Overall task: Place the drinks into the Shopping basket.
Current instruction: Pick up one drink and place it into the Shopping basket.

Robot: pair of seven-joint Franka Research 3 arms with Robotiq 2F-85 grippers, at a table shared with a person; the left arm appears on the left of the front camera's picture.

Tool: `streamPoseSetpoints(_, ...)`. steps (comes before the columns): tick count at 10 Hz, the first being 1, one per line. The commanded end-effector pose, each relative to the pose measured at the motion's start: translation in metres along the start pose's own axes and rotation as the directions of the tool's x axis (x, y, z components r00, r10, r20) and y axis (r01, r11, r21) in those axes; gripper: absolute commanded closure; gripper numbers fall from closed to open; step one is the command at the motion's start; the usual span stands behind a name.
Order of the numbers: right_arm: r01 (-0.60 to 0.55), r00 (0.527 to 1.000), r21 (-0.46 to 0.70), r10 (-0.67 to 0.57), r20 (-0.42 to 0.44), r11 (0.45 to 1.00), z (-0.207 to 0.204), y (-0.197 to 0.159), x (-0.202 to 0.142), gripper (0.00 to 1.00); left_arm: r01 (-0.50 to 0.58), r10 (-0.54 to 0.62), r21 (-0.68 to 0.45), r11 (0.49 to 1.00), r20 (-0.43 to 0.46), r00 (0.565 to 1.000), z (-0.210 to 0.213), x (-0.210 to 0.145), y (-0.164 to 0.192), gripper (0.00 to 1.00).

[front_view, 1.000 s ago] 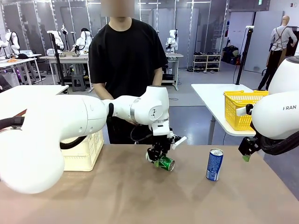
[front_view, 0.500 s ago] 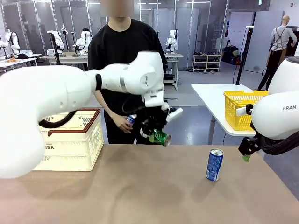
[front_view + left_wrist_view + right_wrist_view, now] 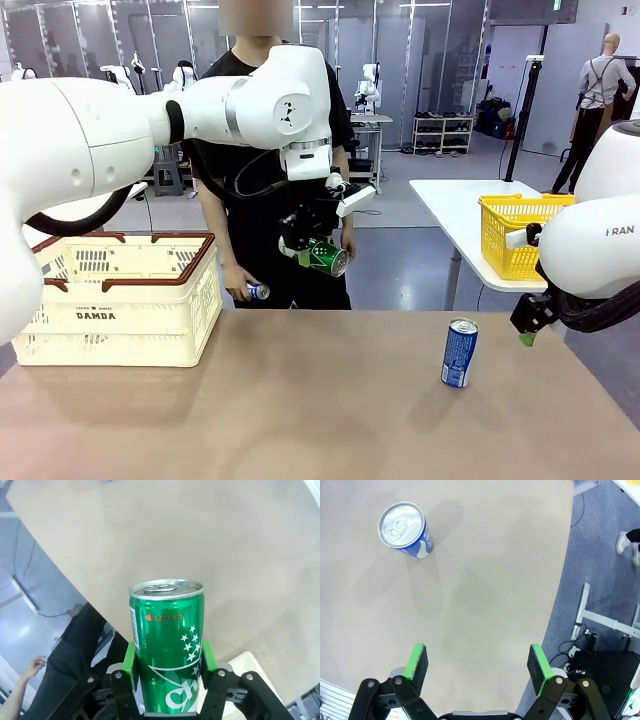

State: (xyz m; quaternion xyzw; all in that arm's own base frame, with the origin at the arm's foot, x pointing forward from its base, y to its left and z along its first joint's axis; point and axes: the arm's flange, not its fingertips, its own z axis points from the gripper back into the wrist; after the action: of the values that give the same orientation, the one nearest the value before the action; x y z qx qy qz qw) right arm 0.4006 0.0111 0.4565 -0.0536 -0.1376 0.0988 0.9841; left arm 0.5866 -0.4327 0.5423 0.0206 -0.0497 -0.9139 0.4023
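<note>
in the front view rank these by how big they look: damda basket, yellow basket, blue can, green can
1. DAMDA basket
2. yellow basket, though it stands farther off
3. blue can
4. green can, tilted and farther away, so this last pair is unsure

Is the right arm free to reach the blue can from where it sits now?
Probably yes. The right hand is open and empty, the blue can stands upright nearby with bare table between them, and the left hand holds the green can well up and away.

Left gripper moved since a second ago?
Yes. The left gripper, shut on the green can, rose well above the standing blue can, slightly leftward.
</note>
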Motion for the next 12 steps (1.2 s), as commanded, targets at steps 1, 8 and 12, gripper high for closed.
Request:
streamPoseSetpoints(1, -0.011, 1.0, 0.0, 0.011, -0.002, 1.0, 0.0, -0.002, 0.0, 0.0, 0.029, -0.029, -0.002, 1.0, -0.003, 1.0, -0.002, 0.002, -0.017, 0.97)
streamPoseSetpoints(8, -0.011, 1.0, 0.0, 0.011, -0.002, 1.0, 0.0, -0.002, 0.0, 0.0, -0.018, 0.018, -0.01, 1.0, -0.05, 0.999, -0.008, -0.002, 0.004, 0.42)
streamPoseSetpoints(12, -0.011, 1.0, 0.0, 0.011, -0.002, 1.0, 0.0, -0.002, 0.0, 0.0, -0.294, 0.304, 0.096, 0.951, -0.114, 0.946, 0.026, -0.069, -0.05, 0.42)
